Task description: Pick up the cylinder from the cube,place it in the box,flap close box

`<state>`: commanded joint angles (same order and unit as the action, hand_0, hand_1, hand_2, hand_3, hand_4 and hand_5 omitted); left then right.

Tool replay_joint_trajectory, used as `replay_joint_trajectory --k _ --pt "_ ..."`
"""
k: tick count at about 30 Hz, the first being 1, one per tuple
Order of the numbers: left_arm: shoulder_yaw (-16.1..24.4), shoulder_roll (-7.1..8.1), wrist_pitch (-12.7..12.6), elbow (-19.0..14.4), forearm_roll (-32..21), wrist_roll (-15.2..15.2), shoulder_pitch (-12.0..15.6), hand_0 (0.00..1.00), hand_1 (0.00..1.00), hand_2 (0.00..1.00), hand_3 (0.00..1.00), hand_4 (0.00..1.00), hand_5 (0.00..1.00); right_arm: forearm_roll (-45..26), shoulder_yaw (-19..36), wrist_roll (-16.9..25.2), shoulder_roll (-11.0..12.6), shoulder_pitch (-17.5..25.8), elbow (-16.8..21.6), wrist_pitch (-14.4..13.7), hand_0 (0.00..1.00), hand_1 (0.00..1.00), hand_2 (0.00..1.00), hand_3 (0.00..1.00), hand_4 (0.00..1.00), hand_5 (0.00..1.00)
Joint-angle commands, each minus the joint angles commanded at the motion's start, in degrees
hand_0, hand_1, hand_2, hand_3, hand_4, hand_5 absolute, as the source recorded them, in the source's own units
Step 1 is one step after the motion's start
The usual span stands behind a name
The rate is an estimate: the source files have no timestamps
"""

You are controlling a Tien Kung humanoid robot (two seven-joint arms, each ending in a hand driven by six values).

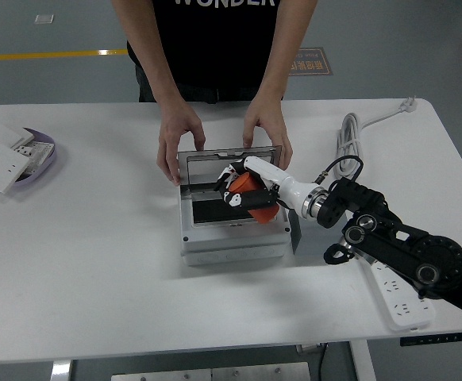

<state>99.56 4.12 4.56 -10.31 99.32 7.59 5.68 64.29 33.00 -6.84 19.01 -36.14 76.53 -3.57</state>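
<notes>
My right hand (pixel 243 190) is shut on an orange cylinder (pixel 251 196) and holds it over the dark opening of the grey box (pixel 231 238) in the middle of the table. The box's clear flap (pixel 227 163) stands open at its far side. A person's two hands (pixel 179 139) rest on the flap's upper corners. The grey cube (pixel 314 234) sits just right of the box, mostly hidden behind my right forearm. My left arm is out of view.
A white power strip (pixel 402 298) lies at the right near edge, under my right arm. A coiled white cable (pixel 350 139) lies at the back right. A purple dish (pixel 44 155) with white wall sockets (pixel 1 168) sits at the far left.
</notes>
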Motion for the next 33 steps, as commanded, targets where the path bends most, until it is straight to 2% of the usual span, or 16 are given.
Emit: replay_joint_trajectory --k 11,19,20,25,26,31,32,33 --pt "2.3 -0.24 0.3 0.0 2.6 0.9 -0.4 0.608 0.649 0.613 0.671 0.693 0.118 6.1 -2.6 -1.7 -1.5 -1.9 -3.5 0.9 0.095 0.199 0.276 0.232 0.002 0.002" --pt "5.5 -0.3 0.4 0.0 5.5 2.0 0.0 0.608 0.649 0.613 0.671 0.693 0.118 9.3 -2.9 -0.9 -1.8 -2.8 -4.2 5.5 0.119 0.217 0.291 0.255 0.002 0.002" --pt "5.6 -0.3 0.4 0.0 5.6 2.0 0.0 0.608 0.649 0.613 0.671 0.693 0.119 9.8 -2.9 -0.8 -1.8 -2.9 -4.2 6.2 0.257 0.322 0.385 0.391 0.087 0.002" --pt "5.1 -0.33 0.3 0.0 5.0 1.8 -0.1 0.608 0.649 0.613 0.671 0.693 0.119 11.8 -2.7 -0.6 -1.6 -3.4 -4.3 8.4 0.257 0.322 0.385 0.391 0.087 0.002" --pt "5.0 -0.33 0.4 0.0 4.9 1.8 -0.1 0.609 0.649 0.613 0.671 0.693 0.119 12.2 -2.7 -0.6 -1.5 -3.5 -4.3 8.7 0.594 0.599 0.583 0.644 0.618 0.002" --pt "4.3 -0.4 0.4 0.0 4.2 1.6 -0.2 0.609 0.649 0.613 0.671 0.693 0.119 14.5 -2.7 -1.2 -0.9 -4.4 -3.9 9.5 0.594 0.599 0.583 0.644 0.618 0.002" --pt "4.3 -0.44 0.4 0.0 4.2 1.6 -0.2 0.609 0.649 0.613 0.671 0.692 0.118 15.2 -2.7 -1.5 -0.6 -4.7 -3.8 9.7 0.688 0.68 0.687 0.688 0.594 0.18" --pt "4.4 -0.46 0.4 0.0 4.3 1.6 -0.2 0.609 0.649 0.613 0.671 0.692 0.118 15.6 -2.8 -1.6 -0.4 -5.0 -3.7 9.9 0.688 0.68 0.687 0.688 0.594 0.18"
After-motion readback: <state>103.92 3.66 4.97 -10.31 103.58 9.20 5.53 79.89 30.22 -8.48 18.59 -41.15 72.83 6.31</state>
